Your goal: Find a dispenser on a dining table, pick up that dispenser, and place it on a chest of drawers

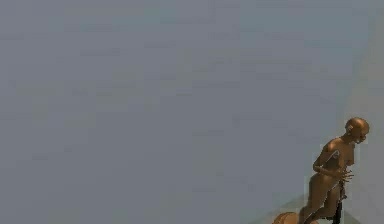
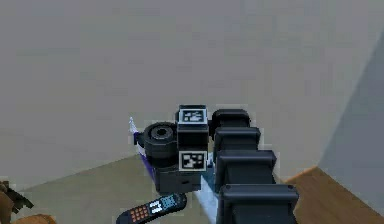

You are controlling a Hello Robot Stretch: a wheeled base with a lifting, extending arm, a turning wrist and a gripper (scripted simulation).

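Unable to confirm anything grasped by claw [image 2: 148,143]: far end lost against own dark body. Noted there: thin violet sliver [image 2: 132,130], shape unreadable. Cropped at forward view's bottom edge: bronze statue [image 1: 335,175]

The dark, square, boxy arm [image 2: 250,175] comes up from the arm side view's 6 o'clock edge and reaches toward 11 o'clock in stacked blocks. At its far end sit two small white squares with black marks [image 2: 192,117], one above the other. At their 9 o'clock side is the round, dark gripper [image 2: 140,140]. I cannot tell whether it holds anything.
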